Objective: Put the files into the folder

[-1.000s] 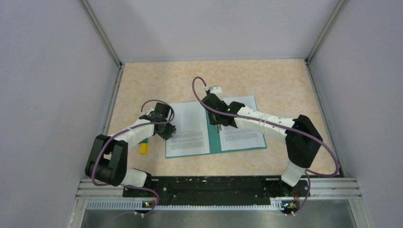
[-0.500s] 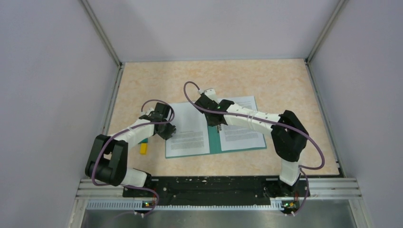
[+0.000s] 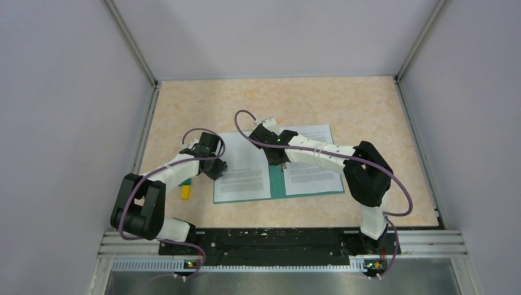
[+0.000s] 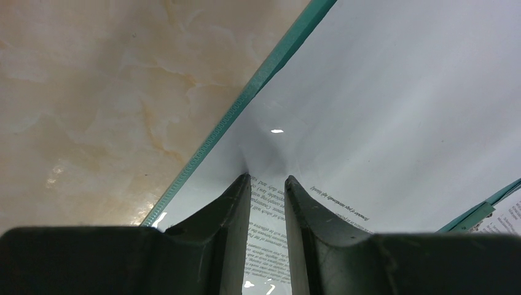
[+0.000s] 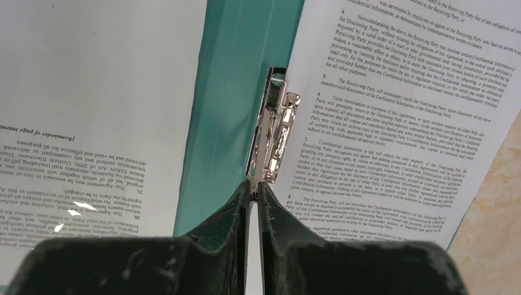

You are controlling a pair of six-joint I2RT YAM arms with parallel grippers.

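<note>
Folder (image 5: 236, 92) — teal, flat, open

I see a glossy marble-look table (image 4: 92, 92). The teal folder (image 5: 239, 92) is smooth, looks like plastic, edge ribbed. The files (image 5: 92, 74) are matt white paper with a faint sheen. Fastener (image 5: 274, 132) is shiny chromed metal. Right end effector (image 5: 254, 187) is matt black plastic, scuffed.

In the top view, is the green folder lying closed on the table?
No, the folder lies open, with one printed sheet on its left half and another sheet on its right half.
</note>
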